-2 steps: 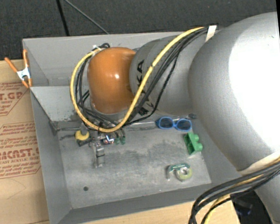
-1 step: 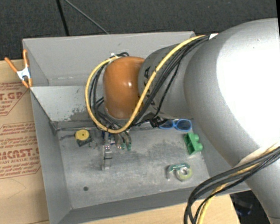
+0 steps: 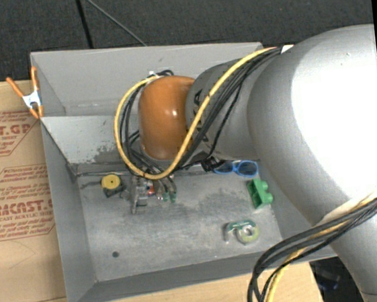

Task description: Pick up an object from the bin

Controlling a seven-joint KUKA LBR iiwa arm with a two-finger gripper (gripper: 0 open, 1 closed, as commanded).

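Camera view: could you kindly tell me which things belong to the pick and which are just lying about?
Belonging: gripper, grey bin, yellow disc nearest the gripper.
Lying about: blue piece, green block, pale round thing near the front.

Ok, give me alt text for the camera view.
A robot arm with an orange wrist cover reaches from the right into a grey metal bin, its hand low near the back wall. A small yellow round piece lies just left of the hand; a blue piece, a green block and a round pale item lie to its right.
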